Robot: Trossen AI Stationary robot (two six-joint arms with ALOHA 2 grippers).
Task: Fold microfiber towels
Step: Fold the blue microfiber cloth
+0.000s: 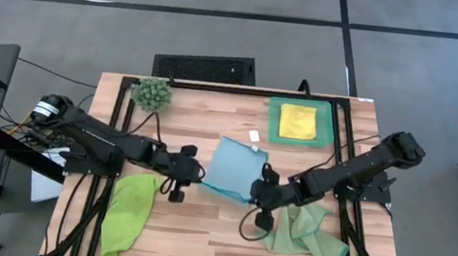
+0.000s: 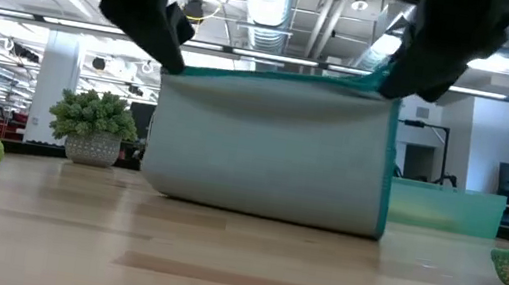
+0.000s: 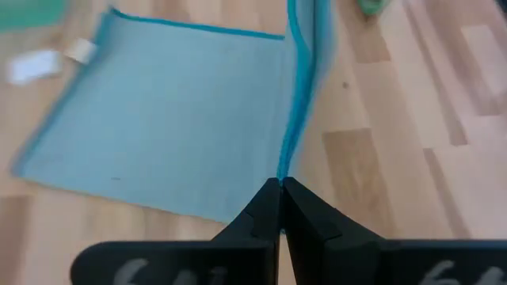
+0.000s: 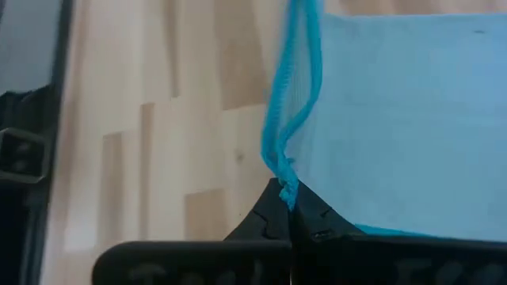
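Light blue towel (image 1: pixel 231 169) hangs lifted between both pincers; lime green towel (image 1: pixel 128 212) crumpled beside the left pincer (image 1: pixel 193 175); sage towel (image 1: pixel 308 232) beside the right pincer (image 1: pixel 258 191); yellow towel (image 1: pixel 298 122) folded beyond.

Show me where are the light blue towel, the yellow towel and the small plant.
light blue towel (image 1: pixel 232 167), high view, flat middle part
yellow towel (image 1: pixel 298 122), high view, its centre
small plant (image 1: pixel 152 94), high view, leafy top

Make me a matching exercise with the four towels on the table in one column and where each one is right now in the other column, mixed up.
Towels:
1. yellow towel
2. light blue towel
3. lime green towel
4. pale sage towel

Places:
A. bunched on the table under the right arm
B. held up by the left hand and the right hand
C. folded in the teal tray
D. lying near the left arm

Pairs: 1-C, 2-B, 3-D, 4-A
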